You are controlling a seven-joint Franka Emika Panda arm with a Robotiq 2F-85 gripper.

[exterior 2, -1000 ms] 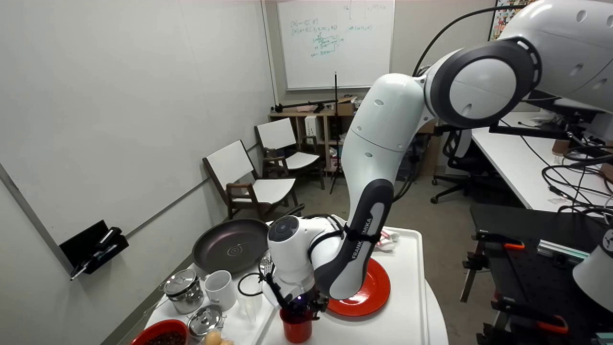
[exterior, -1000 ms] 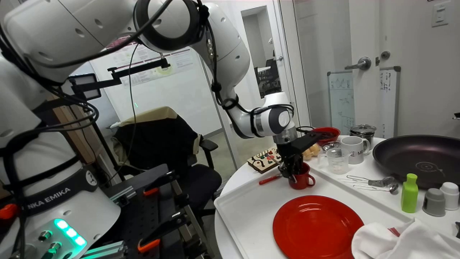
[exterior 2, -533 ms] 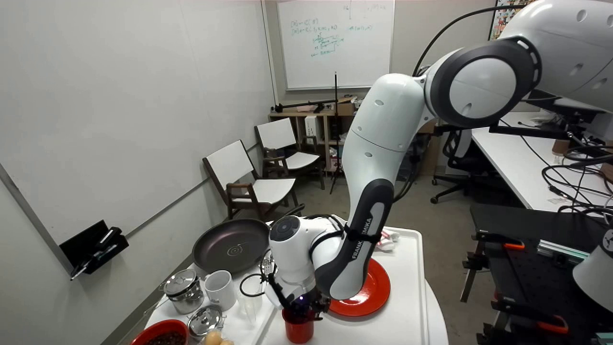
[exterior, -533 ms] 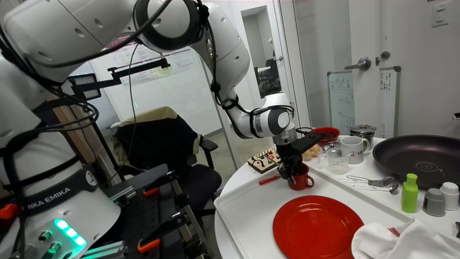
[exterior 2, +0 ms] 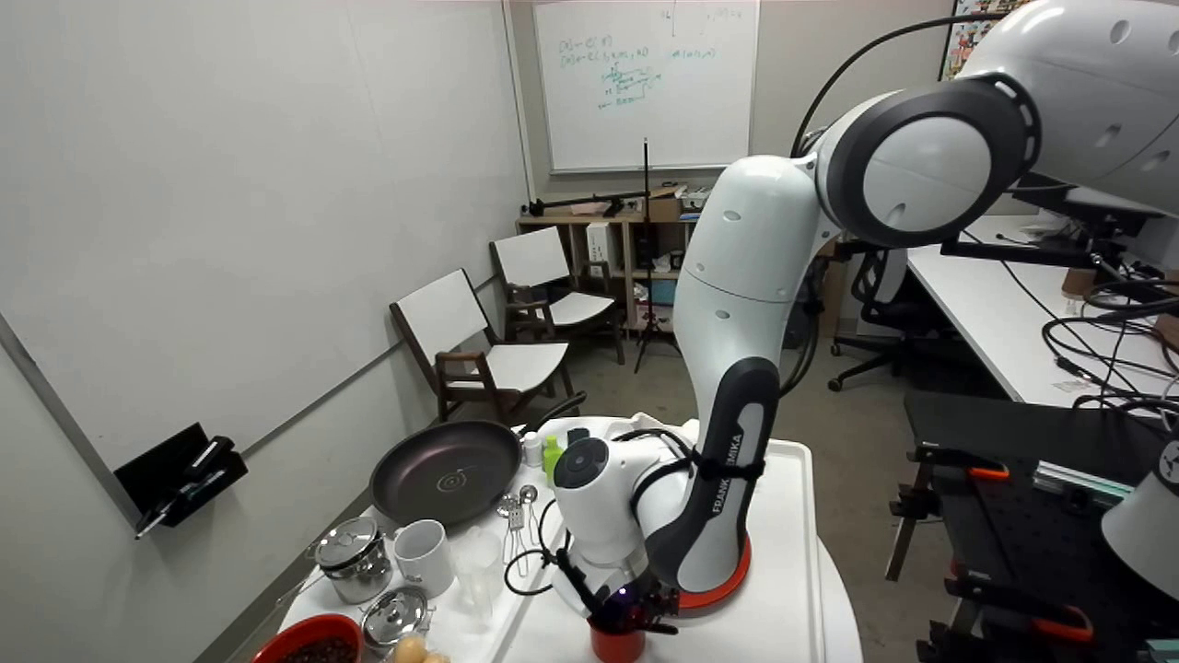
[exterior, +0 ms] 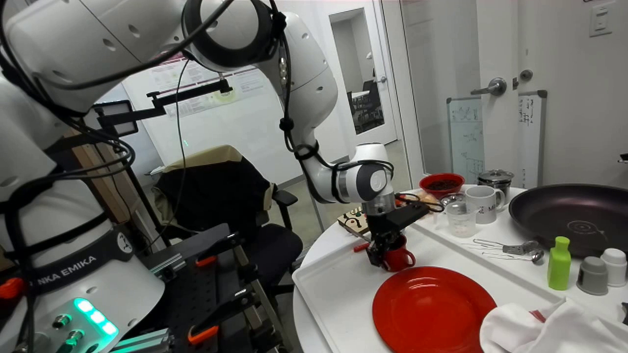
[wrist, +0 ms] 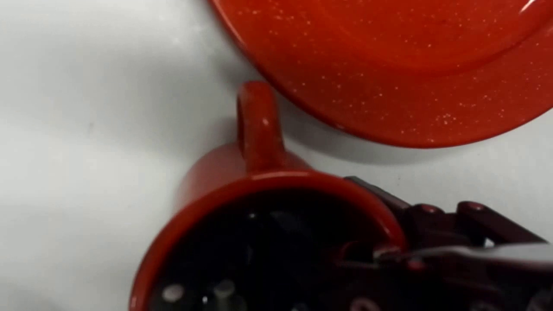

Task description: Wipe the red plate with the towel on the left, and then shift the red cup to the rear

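The red cup (exterior: 398, 259) is upright at the white tray, my gripper (wrist: 389, 242) shut on its rim. One dark finger (wrist: 384, 195) lies outside the cup's wall; the other is inside it, mostly lost in shadow. In the wrist view the handle points towards the red plate (wrist: 389, 99), close to its edge. Whether the cup's base touches the tray cannot be told. That plate lies flat on the tray in an exterior view (exterior: 431, 309). The towel, a crumpled white cloth (exterior: 554, 328), rests at the plate's far right edge, partly over it.
Around the white tray (exterior: 333, 289) stand a black pan (exterior: 574, 220), a white mug (exterior: 483, 205), a clear measuring cup (exterior: 461, 220), a green bottle (exterior: 559, 264) and a red bowl (exterior: 441, 184). A red-handled utensil (exterior: 361, 247) lies just behind the gripper.
The gripper has moved the red cup across the tray, closer to the red plate, most of it within the last half second. The plate and towel have stayed put.
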